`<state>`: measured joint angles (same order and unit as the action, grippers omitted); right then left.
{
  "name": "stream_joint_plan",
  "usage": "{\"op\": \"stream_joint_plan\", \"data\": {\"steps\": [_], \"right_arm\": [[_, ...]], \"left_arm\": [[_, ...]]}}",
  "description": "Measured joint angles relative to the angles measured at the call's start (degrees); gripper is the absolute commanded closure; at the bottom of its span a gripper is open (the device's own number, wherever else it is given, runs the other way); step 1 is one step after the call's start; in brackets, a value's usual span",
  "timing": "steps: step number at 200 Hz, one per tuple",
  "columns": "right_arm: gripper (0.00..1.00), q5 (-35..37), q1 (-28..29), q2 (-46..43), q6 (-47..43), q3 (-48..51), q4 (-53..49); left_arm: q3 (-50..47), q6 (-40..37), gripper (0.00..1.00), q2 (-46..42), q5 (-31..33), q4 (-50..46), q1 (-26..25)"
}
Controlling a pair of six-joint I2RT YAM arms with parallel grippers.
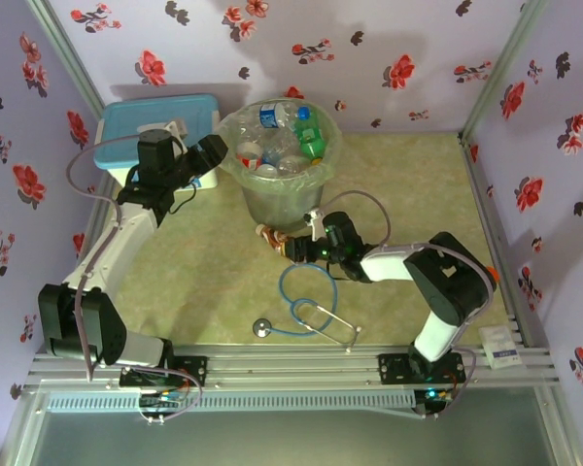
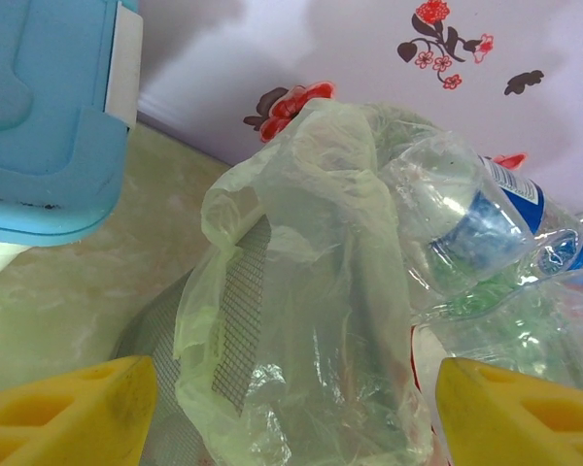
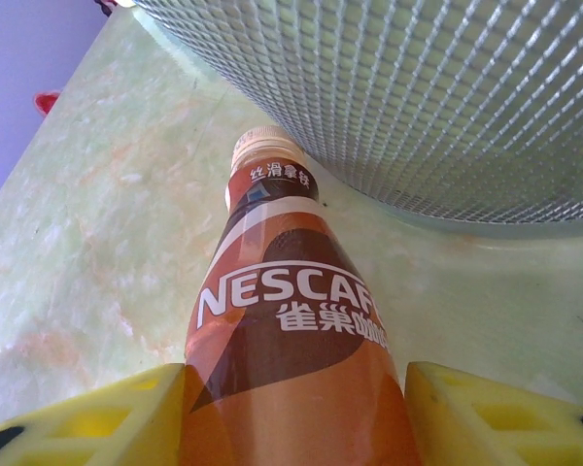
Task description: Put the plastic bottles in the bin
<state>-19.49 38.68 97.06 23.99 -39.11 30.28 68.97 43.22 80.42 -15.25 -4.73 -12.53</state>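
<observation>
Since the round grey-green translucent bin (image 1: pixel 272 199) is heaped near its rim with clear, green and blue-labelled plastic bottles (image 1: pixel 290 146), most of the task looks done. The one bottle I can see outside it is a brown-and-orange labelled plastic coffee bottle with a pale cap (image 3: pixel 290 320). It lies on its side on the pale green desk (image 1: pixel 408 184), just beside the foot of the bin, cap towards the wall.

The right gripper (image 1: pixel 293 249) is down at desk level around this bottle. In the right wrist view its yellow fingers (image 3: pixel 97 413) lie against both sides of the body with no gap showing, so it reads as a grip, though I cannot tell how firm. The left gripper (image 2: pixel 291 383) stands wide and holds nothing, hanging by the bin's left rim, where the clear plastic bag liner (image 2: pixel 301 291) folds over.

What is left, in my judgement, is lifting this bottle over the rim and dropping it on the pile.

Room is tight at the start: the meshed bin wall rises right beside the cap. The blue-tubed stethoscope (image 1: pixel 306 309) lies near the right arm on the near side. Above the rim the way looks free, the left gripper being on the far-left side by the white box with a light-blue lid (image 1: pixel 146 121).
</observation>
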Motion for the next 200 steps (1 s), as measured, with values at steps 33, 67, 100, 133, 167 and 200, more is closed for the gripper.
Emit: {"op": "stream_joint_plan", "data": {"steps": [33,67,100,133,167,200], "right_arm": [[0.47,0.74,0.0,-5.22,-1.46,-0.39,-7.32],[0.51,0.35,0.0,-15.8,-5.01,-4.72,-22.51],[0.51,-1.51,-0.2,-25.62,-9.18,-13.44,-39.43],[0.51,-3.1,-0.98,-31.85,-11.67,-21.03,-51.58],[0.52,-4.13,-6.01,-32.04,-12.02,-32.28,-60.81],[0.53,-5.16,-12.22,-24.76,-13.03,-50.99,-69.46]], "left_arm": [[0.0,-0.07,0.23,0.0,0.0,-0.11,0.0],[0.0,-0.17,0.22,-0.74,0.02,-0.55,0.35],[0.0,-1.64,0.21,-2.6,0.42,-1.88,0.81],[0.0,-2.78,0.21,-7.76,2.25,-5.01,0.92],[4.74,-6.34,0.21,-14.03,3.52,-10.64,0.76],[9.81,-10.14,0.22,-14.47,4.39,-13.86,0.33]]}}
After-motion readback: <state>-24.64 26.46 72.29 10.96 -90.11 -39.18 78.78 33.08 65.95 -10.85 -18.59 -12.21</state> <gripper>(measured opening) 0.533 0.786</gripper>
